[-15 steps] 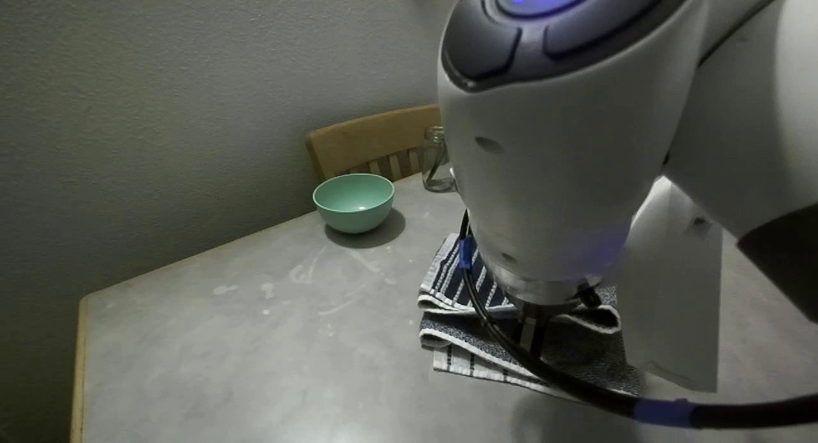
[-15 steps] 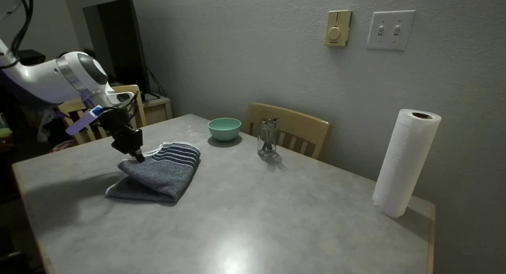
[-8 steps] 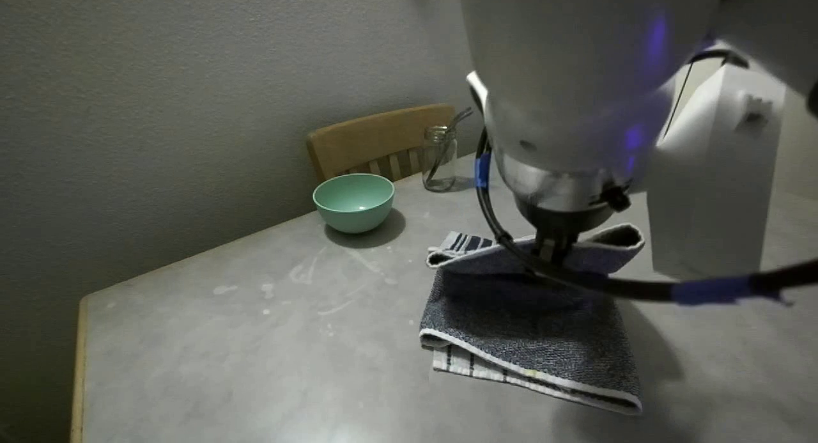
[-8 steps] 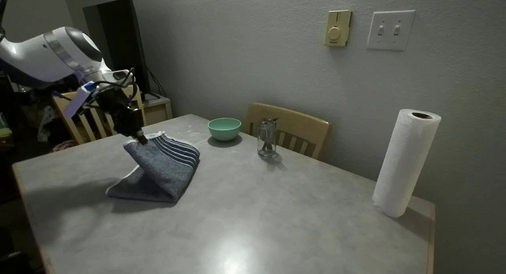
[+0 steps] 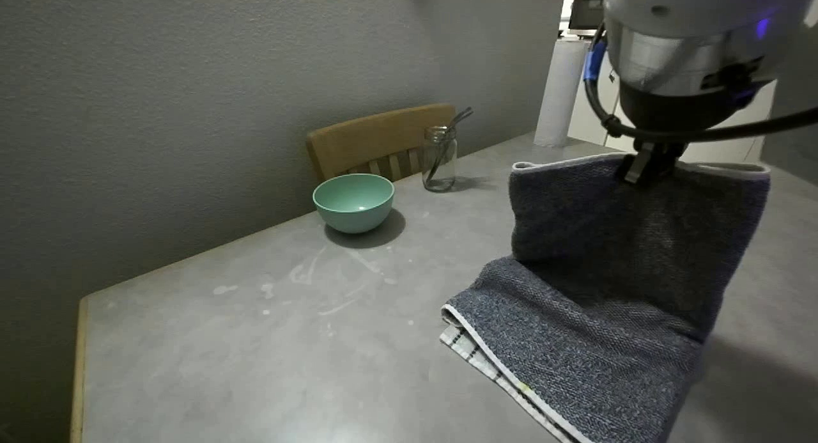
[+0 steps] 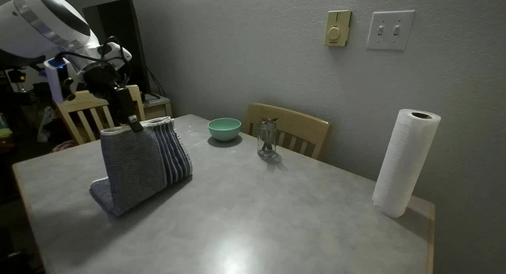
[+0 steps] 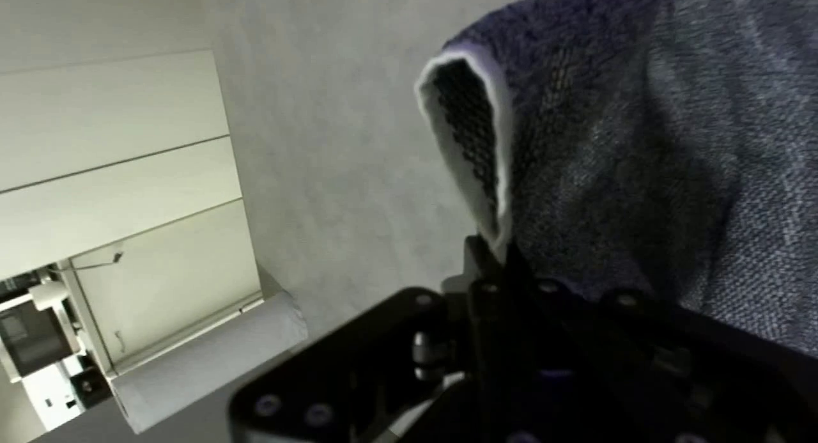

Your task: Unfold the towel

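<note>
With pincer (image 6: 135,125) pinched tight on the top edge of the towel (image 6: 132,165), apparently at the step of lifting the fold apart.
Held upright at that edge, lying layered on the counter (image 6: 253,210) below. Next, probably: draw the edge away from the lower layers, then lay it flat. Note, apart from it, teal bowl (image 5: 353,203) with a small glint (image 5: 362,208) inside, and, near the bowl, glass jar (image 5: 439,162) holding slim rods (image 5: 461,116).

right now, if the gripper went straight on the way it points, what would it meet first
The towel: its upper edge is pinched in the gripper, and more of it hangs below. Past that, probably the tabletop, though depth along that line is unclear.
</note>
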{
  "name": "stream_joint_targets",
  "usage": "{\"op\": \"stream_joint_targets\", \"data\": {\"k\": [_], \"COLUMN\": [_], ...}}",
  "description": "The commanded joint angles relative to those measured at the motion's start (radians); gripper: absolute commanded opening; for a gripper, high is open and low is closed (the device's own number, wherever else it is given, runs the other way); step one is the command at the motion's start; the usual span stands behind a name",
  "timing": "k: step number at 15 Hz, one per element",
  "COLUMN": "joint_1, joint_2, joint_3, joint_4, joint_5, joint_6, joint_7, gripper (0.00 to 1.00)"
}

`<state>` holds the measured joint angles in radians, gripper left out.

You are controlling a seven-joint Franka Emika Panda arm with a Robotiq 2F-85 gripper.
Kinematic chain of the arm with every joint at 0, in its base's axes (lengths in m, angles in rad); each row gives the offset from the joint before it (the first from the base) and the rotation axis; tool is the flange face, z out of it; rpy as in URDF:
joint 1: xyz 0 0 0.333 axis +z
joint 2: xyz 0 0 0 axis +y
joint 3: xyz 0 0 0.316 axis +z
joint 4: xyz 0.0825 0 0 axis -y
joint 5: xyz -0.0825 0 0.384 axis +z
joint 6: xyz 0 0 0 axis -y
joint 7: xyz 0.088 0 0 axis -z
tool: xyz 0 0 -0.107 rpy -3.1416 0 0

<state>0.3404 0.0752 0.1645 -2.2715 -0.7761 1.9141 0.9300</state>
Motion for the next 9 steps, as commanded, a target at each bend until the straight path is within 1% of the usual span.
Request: {"op": "stream_joint_targets", "data": {"k": [1,5,9], "joint_1": [-0.052,-0.087,-0.107], "joint_2": [-0.097,-0.136,-0.14], "joint_3": [0.014,0.014,0.013], "joint_4": [-0.086,-0.126,-0.154], "joint_5": [0.022,0.023,-0.017], "joint_6": [-0.029,-0.038,-0.025], "joint_7": [0.039,0.071,0.087], "gripper": [0.01,0.01,0.01]}}
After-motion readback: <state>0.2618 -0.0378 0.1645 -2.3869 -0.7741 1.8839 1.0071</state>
